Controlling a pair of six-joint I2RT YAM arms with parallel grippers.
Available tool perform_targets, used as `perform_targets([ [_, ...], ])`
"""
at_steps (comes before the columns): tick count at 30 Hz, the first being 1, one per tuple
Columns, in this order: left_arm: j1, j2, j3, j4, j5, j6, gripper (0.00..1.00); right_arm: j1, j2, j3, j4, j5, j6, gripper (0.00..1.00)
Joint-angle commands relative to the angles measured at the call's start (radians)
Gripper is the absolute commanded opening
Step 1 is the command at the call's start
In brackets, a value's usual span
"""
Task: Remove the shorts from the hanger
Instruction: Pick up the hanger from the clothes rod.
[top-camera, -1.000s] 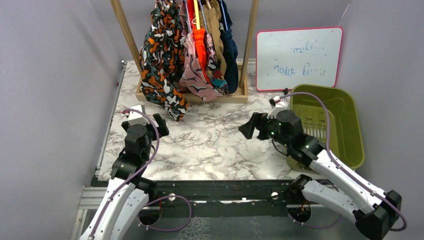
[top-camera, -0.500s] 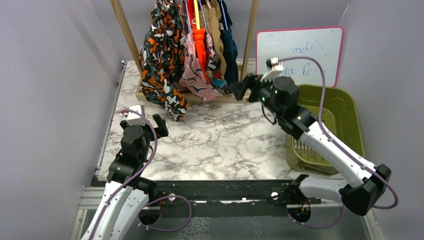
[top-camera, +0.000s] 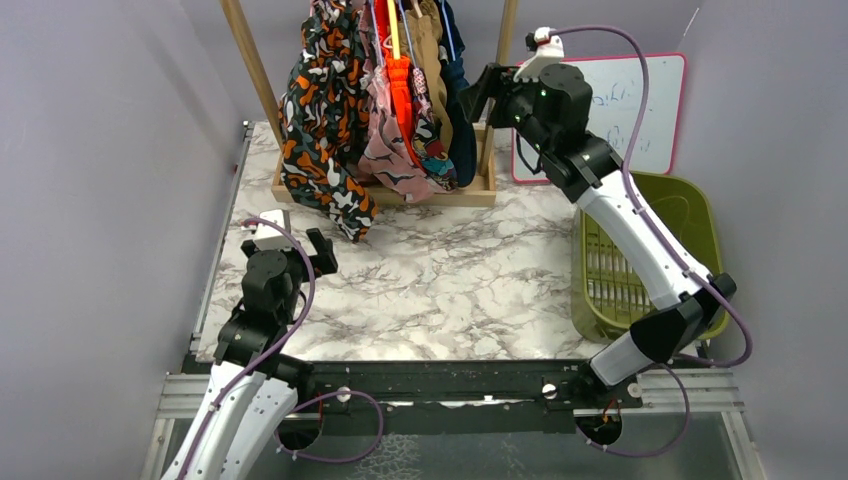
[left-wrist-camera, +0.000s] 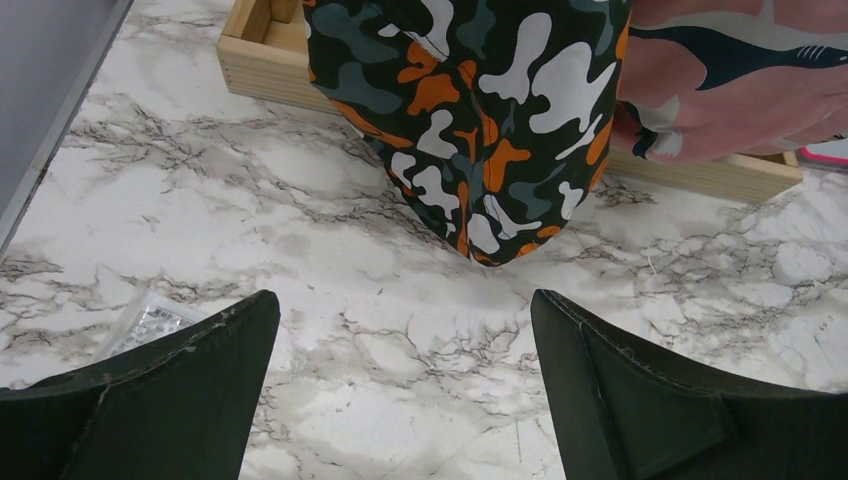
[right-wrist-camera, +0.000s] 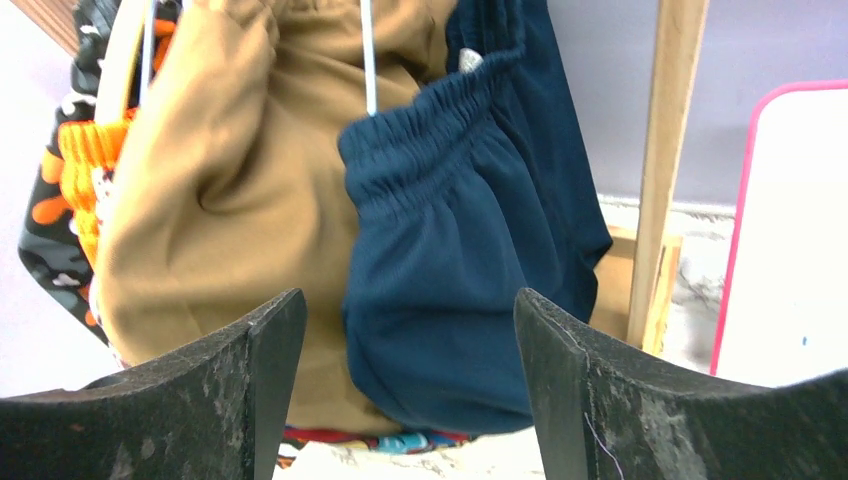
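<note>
At the back of the desk (top-camera: 450, 290), the shorts hang bunched on the wooden rack (top-camera: 385, 195) as they did a second ago: the blotch-print pair (top-camera: 320, 130) on the left, then pink print (top-camera: 385, 150), bright orange (top-camera: 400, 80), multicolour print (top-camera: 435, 155), tan (top-camera: 430, 50) and navy (top-camera: 460, 110) on the right. None has come off.

What has changed is the right arm. A second ago it lay low over the desk beside the green basket (top-camera: 700, 230). Half a second ago it had climbed to the level of the rack's base. Now it is stretched up and forward across the whiteboard (top-camera: 640, 110), with the right pincer (top-camera: 472, 95) just beside the rack's right upright (top-camera: 497, 80) and pointing left at the navy pair.

In the right wrist view the pincer is released, its fingers apart and gripping nothing. The navy shorts' gathered waistband hangs on a white hanger wire (right-wrist-camera: 368, 60) ahead of the gap, and the tan pair is behind to the left.

The left arm has hardly shifted. It is folded low at the near left of the desk, and the left pincer (top-camera: 288, 250) is released wide over bare marble, facing the blotch-print hem, well short of it.
</note>
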Motion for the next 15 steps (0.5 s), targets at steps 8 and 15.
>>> perform_targets([
  [8, -0.002, 0.014, 0.007, 0.016, 0.035, 0.011, 0.99, -0.006, 0.259, 0.344, -0.118, -0.04, -0.061, 0.58],
  [15, -0.003, 0.015, 0.006, 0.017, 0.035, 0.011, 0.99, -0.006, 0.427, 0.571, -0.21, -0.008, -0.113, 0.51],
])
